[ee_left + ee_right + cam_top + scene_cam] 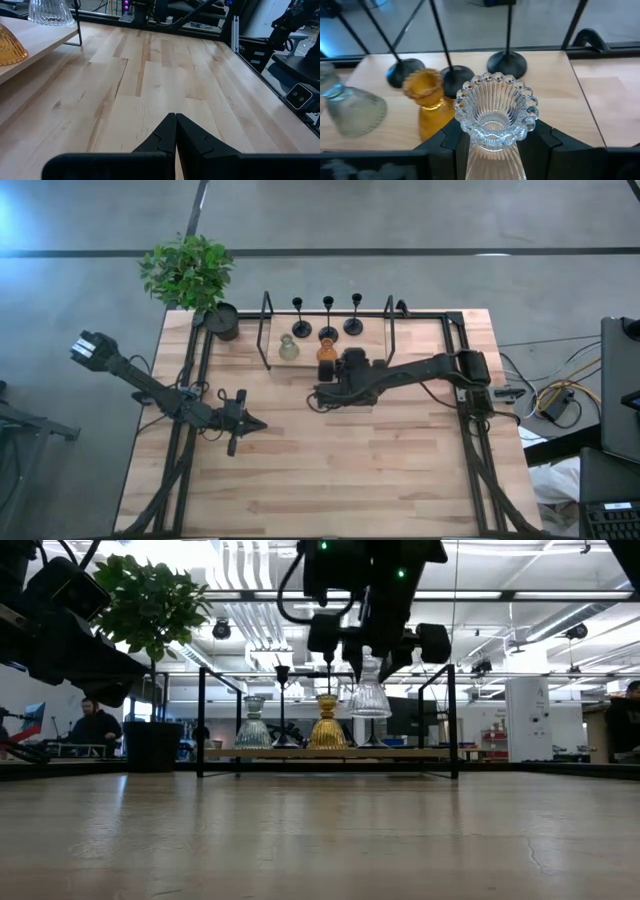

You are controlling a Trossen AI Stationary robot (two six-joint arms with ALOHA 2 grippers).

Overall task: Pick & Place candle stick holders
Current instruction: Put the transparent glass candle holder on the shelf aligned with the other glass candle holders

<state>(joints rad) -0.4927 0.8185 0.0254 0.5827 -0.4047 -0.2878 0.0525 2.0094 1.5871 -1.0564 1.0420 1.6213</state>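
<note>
On a low wooden shelf (375,340) at the table's far side stand three black candle stick holders (328,330) in a row. In front of them stand a grey-green glass one (289,348) and an amber one (327,350). My right gripper (495,142) is shut on a clear glass holder (369,695) just right of the amber one, above the shelf. My left gripper (176,135) is shut and touches nothing, low over the table's left middle (250,422). My right gripper pinches the clear holder's ribbed body (492,155), below the beaded rim, between its two fingers (445,137). The fingers come from the table's near side, slanting down toward the shelf. The holder stands upright in the hold, with its base (369,712) lifted clear of the shelf board.
A black pot with a green plant (222,320) stands at the table's far left corner. Black metal hoops (266,330) rise at both ends of the shelf. Bare wooden tabletop (330,470) stretches across the near half. People sit in the room beyond the table.
</note>
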